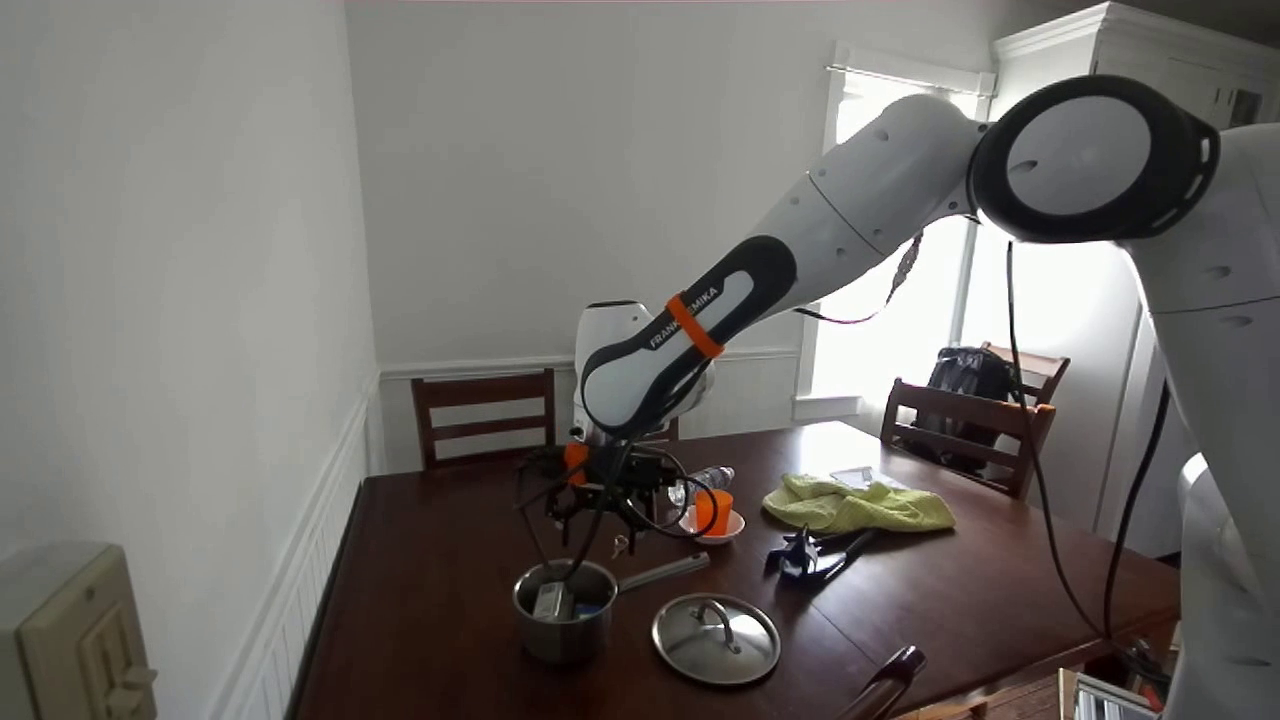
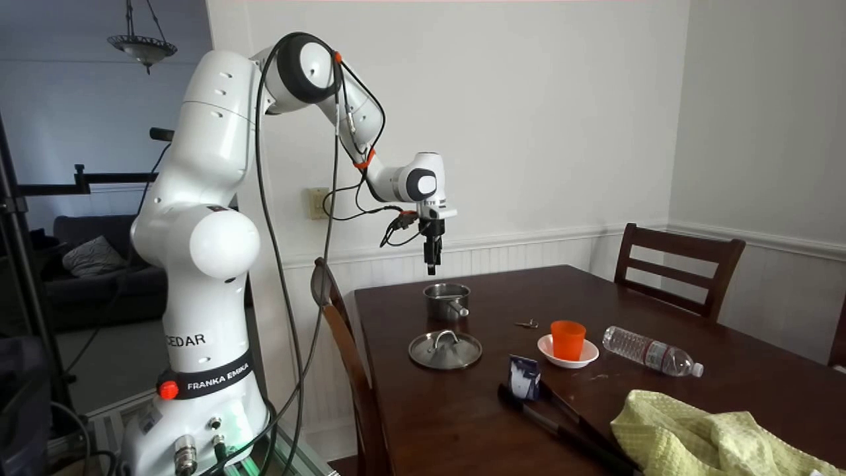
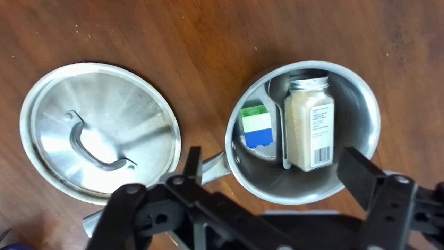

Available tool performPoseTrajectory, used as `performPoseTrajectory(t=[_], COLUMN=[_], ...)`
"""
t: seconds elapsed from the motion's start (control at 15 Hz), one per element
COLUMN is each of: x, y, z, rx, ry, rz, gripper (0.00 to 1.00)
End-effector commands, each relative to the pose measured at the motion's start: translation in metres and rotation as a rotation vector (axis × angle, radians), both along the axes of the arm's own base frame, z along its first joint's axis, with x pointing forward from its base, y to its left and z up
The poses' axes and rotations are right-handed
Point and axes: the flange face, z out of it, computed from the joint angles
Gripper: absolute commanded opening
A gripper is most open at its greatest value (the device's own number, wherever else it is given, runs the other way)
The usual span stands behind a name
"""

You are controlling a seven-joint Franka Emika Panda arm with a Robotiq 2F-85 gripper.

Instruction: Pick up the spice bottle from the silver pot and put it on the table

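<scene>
The spice bottle (image 3: 308, 128) is clear with pale contents, a silver cap and a white label. It leans inside the silver pot (image 3: 374, 114) in the wrist view, and shows in an exterior view (image 1: 552, 602). The pot (image 2: 441, 307) hides it in an exterior view (image 2: 447, 311). The pot stands on the dark brown table (image 1: 430, 600). My gripper (image 3: 270, 154) is open and empty, with fingers wide apart. In both exterior views it hangs above the pot, pointing down (image 2: 431, 270), apart from the bottle.
A green and blue toy block (image 3: 257, 126) and a spoon (image 3: 281, 132) share the pot. The steel lid (image 3: 59, 146) lies beside it. An orange cup (image 2: 567, 340) on a white saucer, a water bottle (image 2: 648, 350), black tongs (image 2: 562, 430) and a yellow-green cloth (image 2: 694, 430) lie farther off.
</scene>
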Motion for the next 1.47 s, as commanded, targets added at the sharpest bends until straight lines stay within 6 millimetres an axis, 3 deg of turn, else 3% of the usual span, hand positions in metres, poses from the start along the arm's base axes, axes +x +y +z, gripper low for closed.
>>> performPoseTrajectory(t=[0.0, 0.33, 0.67, 1.07, 1.4], x=[0.017, 0.040, 0.056, 0.056, 0.052], y=[-0.005, -0.013, -0.008, -0.003, -0.008], z=[-0.032, -0.065, -0.073, -0.094, -0.106], rx=[0.030, 0.060, 0.119, 0.171, 0.197], ry=[-0.026, -0.124, -0.152, -0.123, -0.120], rz=[-0.015, -0.004, 0.033, 0.050, 0.030], gripper=[1.00, 0.98, 0.93, 1.00, 0.99])
